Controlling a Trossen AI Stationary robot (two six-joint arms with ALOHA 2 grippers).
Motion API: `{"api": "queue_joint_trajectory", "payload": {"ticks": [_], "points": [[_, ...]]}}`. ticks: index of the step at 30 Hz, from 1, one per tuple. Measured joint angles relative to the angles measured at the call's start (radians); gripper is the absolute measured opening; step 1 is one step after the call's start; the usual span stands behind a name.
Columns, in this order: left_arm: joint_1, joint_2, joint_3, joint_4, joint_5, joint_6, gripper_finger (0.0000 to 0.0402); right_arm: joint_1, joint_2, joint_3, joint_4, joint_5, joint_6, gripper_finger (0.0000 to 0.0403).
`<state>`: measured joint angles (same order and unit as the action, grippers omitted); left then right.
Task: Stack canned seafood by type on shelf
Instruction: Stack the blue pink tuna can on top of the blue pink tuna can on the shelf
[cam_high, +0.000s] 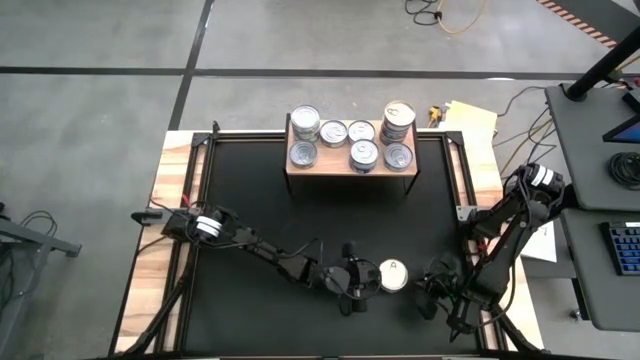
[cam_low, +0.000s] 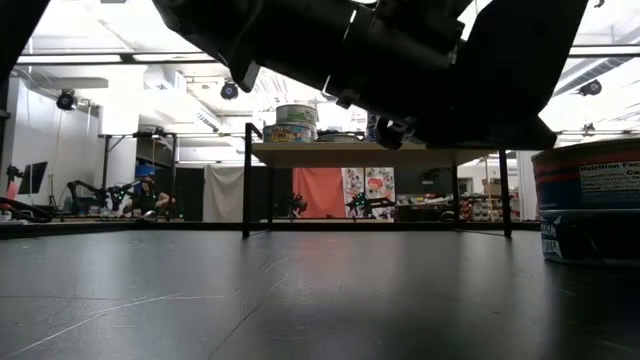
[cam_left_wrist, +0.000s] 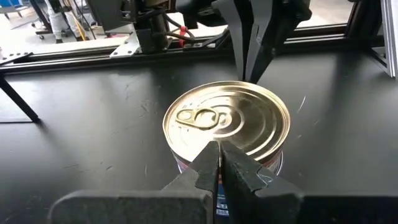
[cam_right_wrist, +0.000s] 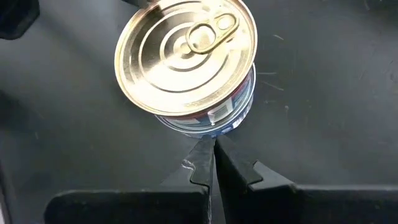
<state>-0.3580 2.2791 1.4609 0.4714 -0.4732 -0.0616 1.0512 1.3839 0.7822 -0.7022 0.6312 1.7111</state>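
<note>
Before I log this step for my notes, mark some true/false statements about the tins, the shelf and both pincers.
1. Both pincers are shut: left pincer, right pincer. True.
2. One gold-topped tin stands on the black tabletop, between the pincers. True.
3. The left pincer grips that tin. False: it is shut beside it, empty.
4. The shelf is bare. False: several tins stand on it, some stacked.
5. The gold-topped tin lies on its side. False: it is upright.

I'm working in a robotics lab: grey concrete floor (cam_high: 90, 150), loose cables (cam_high: 447, 14), other robot arms (cam_low: 95, 190) on benches, ceiling lights (cam_low: 66, 99).
</note>
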Motion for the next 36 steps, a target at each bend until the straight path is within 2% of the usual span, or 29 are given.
{"api": "queue_joint_trajectory", "payload": {"ticks": [6,11,28,36], "points": [[0.000,-0.002,-0.003,-0.018,0.000,-0.004,0.0000,0.000,-0.014,0.000,0.004,-0.002,0.061,0.0011],[-0.001,-0.004,-0.010,-0.017,0.000,-0.012,0.0000,0.000,-0.055,0.000,0.004,-0.002,0.100,0.0036],[-0.009,-0.004,-0.015,-0.026,0.000,-0.034,0.0000,-0.008,-0.100,0.000,-0.003,0.028,0.068,0.0227],[-0.013,-0.004,-0.016,-0.028,0.000,-0.034,0.0000,-0.043,-0.100,0.000,-0.003,0.061,0.057,0.0296]]}}
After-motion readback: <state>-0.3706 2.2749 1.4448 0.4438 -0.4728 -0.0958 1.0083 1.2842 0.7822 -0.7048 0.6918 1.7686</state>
